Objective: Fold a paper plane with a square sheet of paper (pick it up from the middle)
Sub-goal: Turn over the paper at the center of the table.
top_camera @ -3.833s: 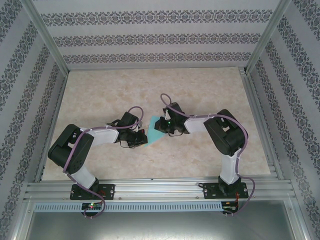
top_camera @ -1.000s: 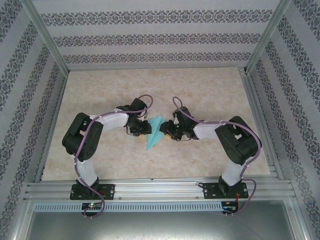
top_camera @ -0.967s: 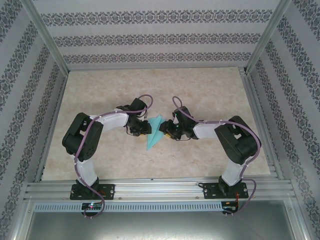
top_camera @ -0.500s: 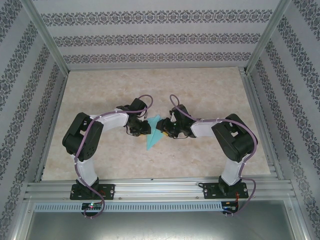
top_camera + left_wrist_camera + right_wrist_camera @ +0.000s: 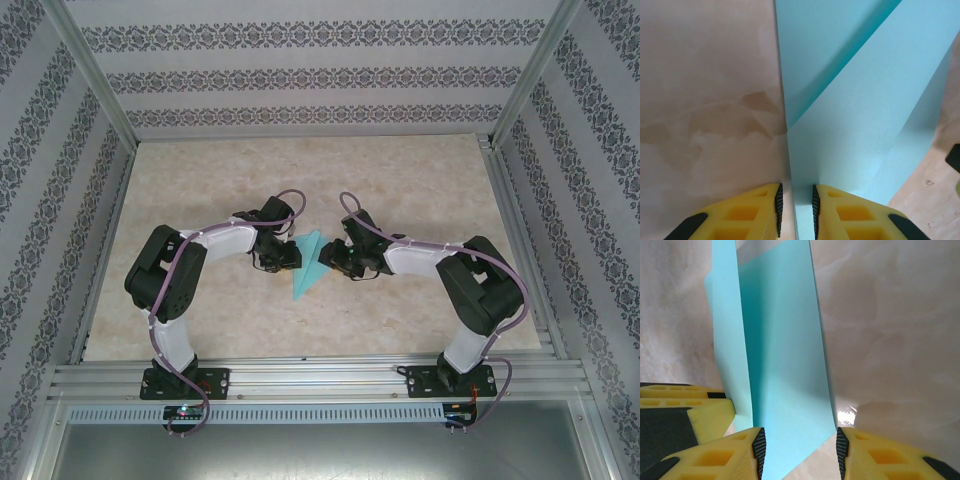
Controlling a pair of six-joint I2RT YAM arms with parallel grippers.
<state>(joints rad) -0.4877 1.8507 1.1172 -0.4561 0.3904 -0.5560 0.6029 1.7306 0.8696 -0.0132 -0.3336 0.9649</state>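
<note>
- Paper plane (image 5: pixel 308 268) lay mid-table between the two grippers, its pointed tip nearest the arm bases.
- Left gripper (image 5: pixel 797 202) had its jaws narrow about a fold edge; whether they actually clamped it, I could not tell.
- Right gripper (image 5: pixel 800 442) stood spread, its jaws straddling the opposite flap.
- A wing fold seemed in hand. It wanted one side held firm while the other pressed slowly along the crease, lest the thin paper skid over the table (image 5: pixel 420 180).
</note>
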